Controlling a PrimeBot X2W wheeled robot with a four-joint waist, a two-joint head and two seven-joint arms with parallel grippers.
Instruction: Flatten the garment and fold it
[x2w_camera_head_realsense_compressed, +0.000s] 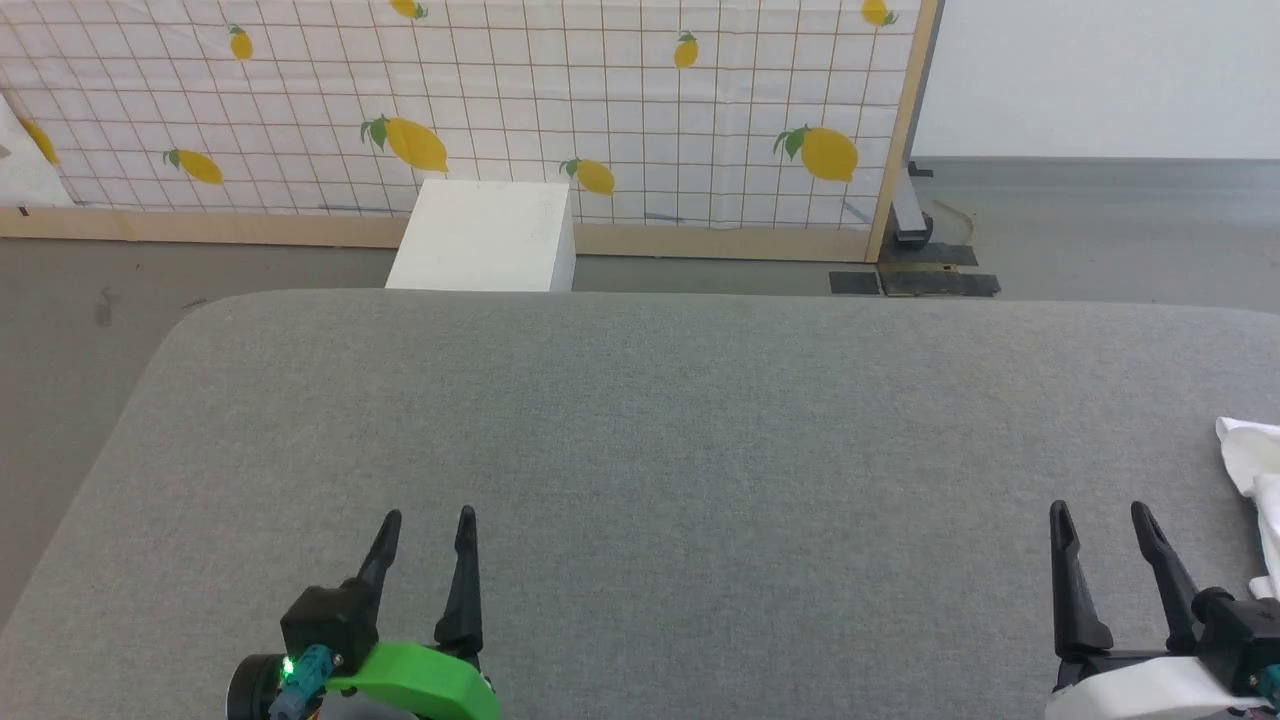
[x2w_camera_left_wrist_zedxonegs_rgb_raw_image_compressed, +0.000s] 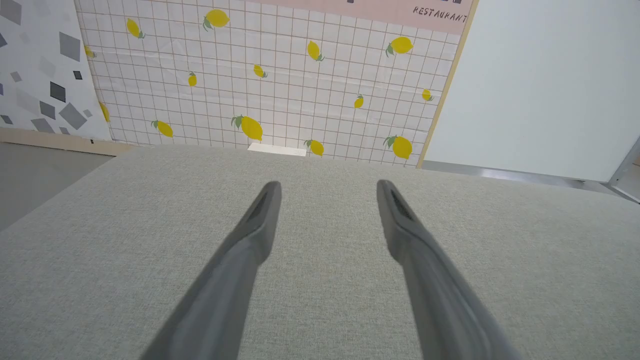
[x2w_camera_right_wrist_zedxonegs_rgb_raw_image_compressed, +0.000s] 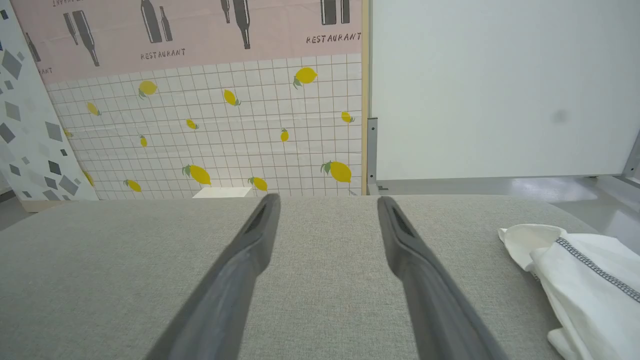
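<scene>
**Both grippers empty, garment heaped at the right**

We judge the job to be already under way. Our left gripper (x2w_camera_head_realsense_compressed: 429, 514), two long dark fingers on a green mount, hangs over the near left of the broad grey woven-fabric surface (x2w_camera_head_realsense_compressed: 640, 420). Its fingers are spread wide with nothing between them. Our right gripper (x2w_camera_head_realsense_compressed: 1098, 507), on a white mount, sits at the near right, likewise spread and empty.

The crumpled white thin-fabric garment (x2w_camera_right_wrist_zedxonegs_rgb_raw_image_compressed: 585, 280), crossed by a dark grey zigzag seam, lies in a heap on the surface. It is just to the right of the right gripper and clear of it. In the head view only its edge enters at the right border, so we cannot tell how much cloth there is or where collar and sleeves lie. Beyond the far edge stands a white box (x2w_camera_head_realsense_compressed: 485, 235), in front of a lemon-print grid panel (x2w_camera_head_realsense_compressed: 600, 100).

We see several ways this could go wrong:

- **Blind reach:** Most of the heap is outside the head view, so a reach aimed from there could miss or snag a stray fold.
- **Pinching layers:** The cloth looks thin and layered. A pinch could take several layers at once and lift a bundle instead of opening it.
- **Sliding off:** The heap seems close to the right edge of the surface, so a push rather than a clean pinch might slide it off.
- **Catching on the weave:** Dragging it toward the middle may catch on the weave and bunch it further.
- **One-handed start:** The left gripper is well apart from the garment, so it cannot help straight away.
</scene>
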